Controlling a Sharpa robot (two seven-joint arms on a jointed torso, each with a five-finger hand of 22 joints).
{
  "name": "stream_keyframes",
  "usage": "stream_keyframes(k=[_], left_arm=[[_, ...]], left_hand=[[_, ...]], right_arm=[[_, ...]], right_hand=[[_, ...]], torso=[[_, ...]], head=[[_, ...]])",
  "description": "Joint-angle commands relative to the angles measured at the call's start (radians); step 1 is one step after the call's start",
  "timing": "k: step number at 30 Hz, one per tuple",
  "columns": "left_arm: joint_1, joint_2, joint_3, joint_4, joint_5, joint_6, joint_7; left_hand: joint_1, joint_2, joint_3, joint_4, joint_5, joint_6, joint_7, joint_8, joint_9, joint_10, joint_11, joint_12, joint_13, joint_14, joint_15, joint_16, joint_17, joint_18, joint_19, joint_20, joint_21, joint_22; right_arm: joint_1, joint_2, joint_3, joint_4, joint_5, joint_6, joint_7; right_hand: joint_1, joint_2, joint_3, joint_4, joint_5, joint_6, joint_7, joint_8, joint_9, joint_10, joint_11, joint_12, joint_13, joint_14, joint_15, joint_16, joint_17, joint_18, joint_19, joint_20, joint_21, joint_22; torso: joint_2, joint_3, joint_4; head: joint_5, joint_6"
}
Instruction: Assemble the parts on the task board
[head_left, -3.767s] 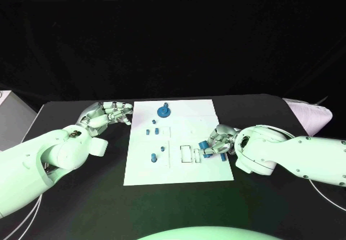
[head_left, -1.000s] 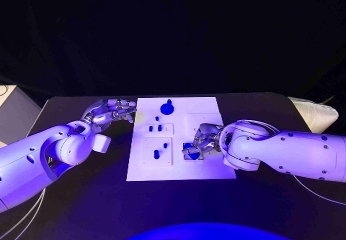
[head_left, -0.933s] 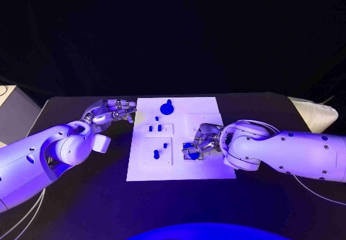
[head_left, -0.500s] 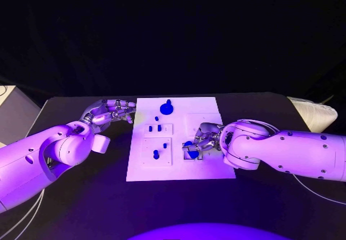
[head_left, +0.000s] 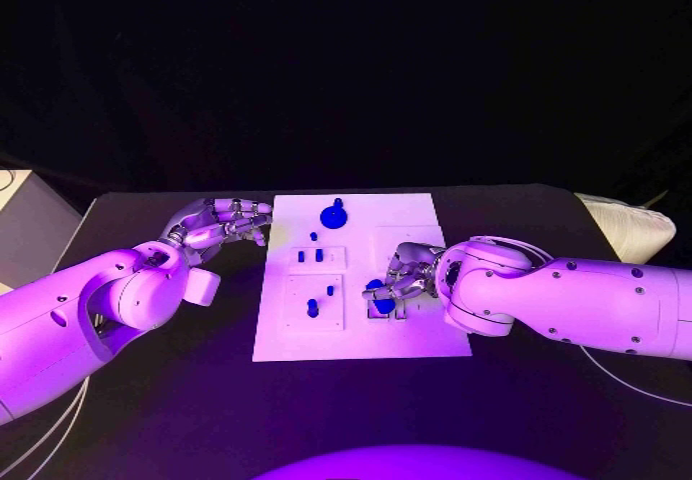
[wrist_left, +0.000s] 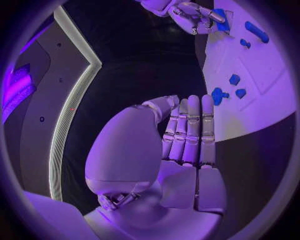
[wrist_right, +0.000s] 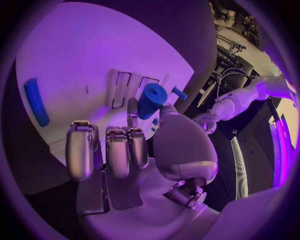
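The white task board (head_left: 411, 220) lies mid-table. My right hand (head_left: 405, 281) hovers over its right-middle area, pinching a blue cylindrical part (head_left: 376, 293) (wrist_right: 152, 100) between thumb and a finger, just above the rectangular slots (wrist_right: 122, 82). A long blue part (wrist_right: 35, 101) lies loose on the board. A round blue piece with a knob (head_left: 333, 215) stands at the far end, and small blue pegs (head_left: 309, 257) (head_left: 312, 309) stand in the left panels. My left hand (head_left: 224, 222) (wrist_left: 187, 130) stays beside the board's far left edge, fingers curled together, holding nothing.
A pale box (head_left: 22, 215) stands past the table's left edge and a light bundle (head_left: 635, 225) lies at its right edge. Black tabletop (head_left: 361, 400) stretches in front of the board.
My right hand has carried the blue part from the board's right edge inward over the slots, easing a little further left in the last second. The left hand has stayed put.
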Motion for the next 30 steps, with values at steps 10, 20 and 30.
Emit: stream_keyframes(k=[10, 20, 30], left_arm=[[0.000, -0.002, 0.000, 0.005, 0.004, 0.016, 0.000], [0.000, -0.002, 0.000, 0.004, 0.003, 0.016, 0.000], [0.000, 0.002, 0.000, 0.002, 0.003, 0.016, 0.003]], left_hand=[[-0.008, 0.004, 0.006, 0.000, 0.006, 0.001, 0.005, -0.007, -0.002, -0.007, -0.002, 0.004, -0.002, 0.001, 0.002, -0.005, -0.001, 0.008, -0.010, 0.000, 0.005, 0.003], [-0.008, 0.004, 0.006, 0.000, 0.006, 0.001, 0.005, -0.007, -0.002, -0.007, -0.002, 0.004, -0.002, 0.001, 0.002, -0.005, -0.001, 0.008, -0.010, 0.000, 0.005, 0.003], [-0.010, 0.004, 0.008, 0.000, 0.006, 0.001, 0.005, -0.007, -0.002, -0.007, -0.002, 0.004, -0.002, 0.001, 0.003, -0.005, -0.001, 0.009, -0.012, 0.000, 0.006, 0.005]], right_arm=[[-0.006, 0.003, 0.000, -0.003, -0.046, 0.031, 0.006], [-0.008, -0.008, 0.000, 0.010, -0.064, 0.035, 0.008], [-0.010, -0.047, 0.000, 0.038, -0.049, -0.071, 0.040]], right_hand=[[-0.121, -0.049, -0.040, 0.003, -0.164, -0.001, 0.003, 0.021, -0.010, 0.084, -0.003, -0.007, 0.238, 0.104, -0.002, 0.006, 0.263, -0.010, 0.074, -0.007, -0.007, 0.222], [-0.164, -0.090, -0.032, 0.005, -0.213, -0.004, 0.004, 0.028, -0.012, 0.084, -0.003, -0.008, 0.238, 0.104, -0.002, 0.006, 0.263, -0.010, 0.074, -0.007, -0.008, 0.222], [-0.090, -0.076, -0.004, 0.002, -0.177, -0.017, 0.006, 0.029, -0.017, 0.081, -0.001, -0.014, 0.235, 0.104, -0.001, 0.006, 0.263, -0.010, 0.074, -0.006, -0.011, 0.221]], torso=[[0.000, 0.0012, -0.0009], [0.000, 0.0018, -0.0006], [0.000, 0.0021, -0.0003]], head=[[0.001, -0.001], [0.001, 0.000], [-0.001, 0.004]])
